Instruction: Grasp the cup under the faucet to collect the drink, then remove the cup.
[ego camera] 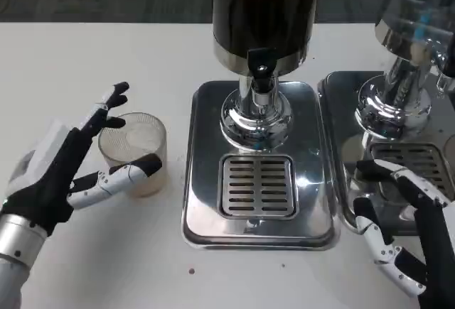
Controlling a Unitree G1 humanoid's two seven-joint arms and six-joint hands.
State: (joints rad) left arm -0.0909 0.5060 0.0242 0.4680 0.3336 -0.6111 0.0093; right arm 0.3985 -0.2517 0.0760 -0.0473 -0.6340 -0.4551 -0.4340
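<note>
At the left of the frame, a clear plastic cup [134, 151] is seen standing upright on the white table [85, 53], just beside the left edge of the dispenser's steel base [202, 181] and not under the faucet [260, 64]. The left hand [67, 163] is placed around the cup: one of its fingers [131, 172] is laid across the cup's front wall near the rim, while others are raised behind the rim at the upper left. The fingers are spread fairly wide, and whether the cup is truly gripped cannot be told. At the centre, the slotted drip grate [257, 185] is set into the steel base, below the faucet and the dark drink tank [264, 7] at the top of the frame. At the right, a second dispenser [409, 53] is seen on its own steel tray [341, 153]. At the lower right, the right hand [409, 227] is held open over the edge of that tray, its fingers apart and nothing between them
</note>
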